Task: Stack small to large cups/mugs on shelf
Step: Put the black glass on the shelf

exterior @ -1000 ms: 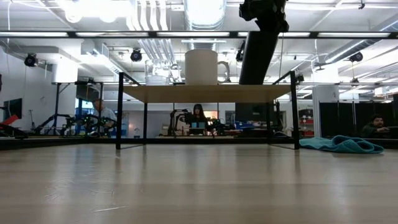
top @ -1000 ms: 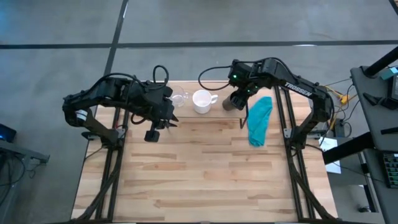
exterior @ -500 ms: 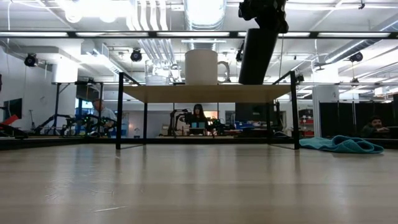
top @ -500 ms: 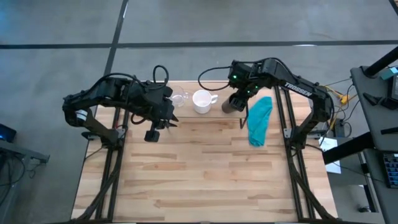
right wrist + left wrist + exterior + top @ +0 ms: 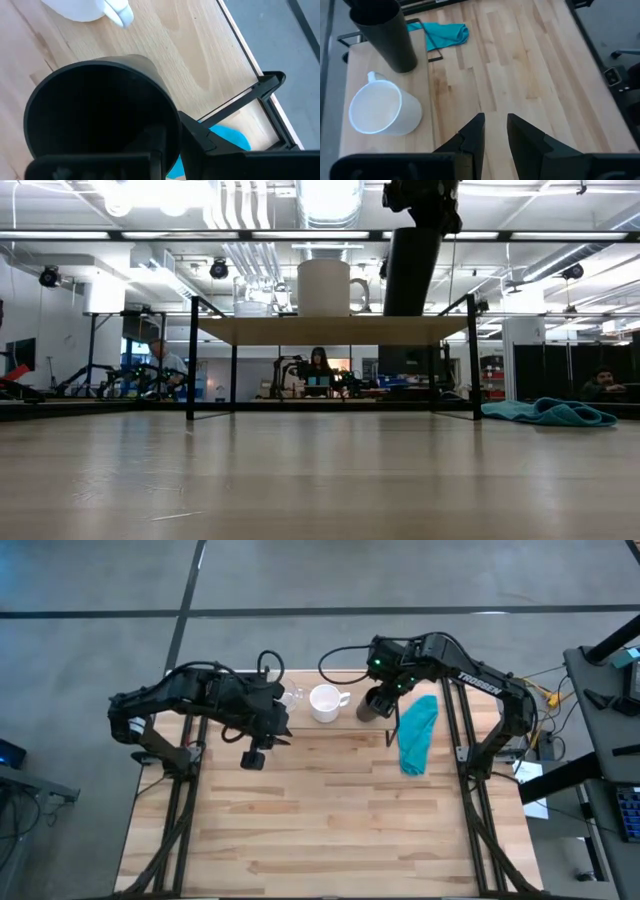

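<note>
The black cup (image 5: 373, 706) (image 5: 408, 270) leans at the right end of the shelf (image 5: 330, 330) (image 5: 390, 80). My right gripper (image 5: 177, 136) (image 5: 425, 195) is shut on it from above. The white mug (image 5: 323, 703) (image 5: 325, 287) (image 5: 380, 107) stands on its base at the shelf's middle. Its handle (image 5: 117, 12) points toward the black cup. The small clear glass cup (image 5: 290, 697) (image 5: 250, 308) stands at the shelf's left end. My left gripper (image 5: 495, 125) (image 5: 280, 732) hovers open just on the near side of the shelf, left of the mug, touching nothing. My right gripper holds the black cup by its rim (image 5: 172, 117), with one finger inside the cup and one outside its wall. The fingers (image 5: 200, 135) come from above, pointing down. The cup is tilted, with its bottom (image 5: 400, 313) at the shelf board.
A teal cloth (image 5: 417, 730) (image 5: 550, 412) lies on the table right of the shelf, beside its black wire leg (image 5: 260, 87). The wooden tabletop (image 5: 330, 820) stretches toward the near edge. People and equipment show in the room beyond.
My right gripper has tipped the black cup slightly closer to upright on the shelf's right end. My left arm has shifted slightly toward the table's right, closer to the mug, with its fingers still apart.
</note>
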Controlling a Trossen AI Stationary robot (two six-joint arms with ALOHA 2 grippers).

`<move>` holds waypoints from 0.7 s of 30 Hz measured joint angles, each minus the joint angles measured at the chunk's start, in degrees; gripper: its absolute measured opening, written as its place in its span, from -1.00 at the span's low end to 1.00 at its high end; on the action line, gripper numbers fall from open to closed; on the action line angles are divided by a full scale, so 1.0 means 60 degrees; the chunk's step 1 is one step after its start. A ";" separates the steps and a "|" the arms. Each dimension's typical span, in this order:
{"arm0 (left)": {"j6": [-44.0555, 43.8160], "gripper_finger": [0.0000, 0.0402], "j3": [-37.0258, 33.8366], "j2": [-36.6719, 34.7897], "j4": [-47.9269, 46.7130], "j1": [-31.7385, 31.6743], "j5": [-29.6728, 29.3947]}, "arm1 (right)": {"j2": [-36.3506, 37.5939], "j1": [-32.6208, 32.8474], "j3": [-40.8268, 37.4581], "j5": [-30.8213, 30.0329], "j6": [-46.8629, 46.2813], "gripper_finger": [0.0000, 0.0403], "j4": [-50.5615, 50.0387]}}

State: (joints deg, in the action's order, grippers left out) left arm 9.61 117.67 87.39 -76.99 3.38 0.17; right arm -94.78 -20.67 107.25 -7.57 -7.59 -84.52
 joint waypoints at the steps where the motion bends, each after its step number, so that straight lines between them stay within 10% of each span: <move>1: 0.0007 -0.66 0.0000 0.0008 0.0007 0.0000 -0.0118 | 0.0000 0.0000 0.0002 0.0000 0.0021 -0.84 0.0031; 21: 0.0029 -0.66 0.0000 0.0120 0.0040 0.0000 -0.0187 | 0.0015 0.0000 0.0006 -0.0597 0.0313 -0.84 0.1171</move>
State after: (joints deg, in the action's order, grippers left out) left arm 9.78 117.67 88.12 -76.75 3.38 -0.95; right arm -94.70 -20.67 107.28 -11.15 -5.72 -77.50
